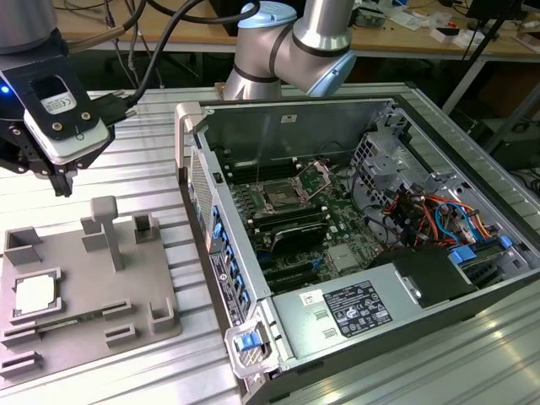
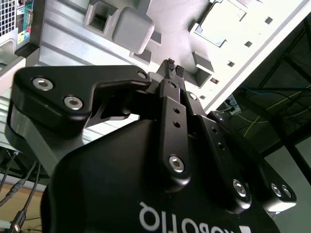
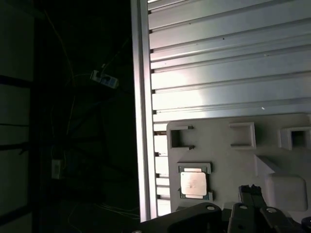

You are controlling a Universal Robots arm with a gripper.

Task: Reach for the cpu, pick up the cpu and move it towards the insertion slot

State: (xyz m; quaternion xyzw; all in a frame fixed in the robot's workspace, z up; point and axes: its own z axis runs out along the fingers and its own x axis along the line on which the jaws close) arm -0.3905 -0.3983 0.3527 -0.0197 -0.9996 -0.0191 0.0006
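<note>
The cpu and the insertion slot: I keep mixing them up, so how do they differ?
The cpu lies in a grey holder on the table at the exterior view's left; the insertion slot sits on the green board inside the open case. The cpu shows a pale silvery top; the insertion slot has a dark centre in a shiny metal frame. Both are square and face up.
</note>
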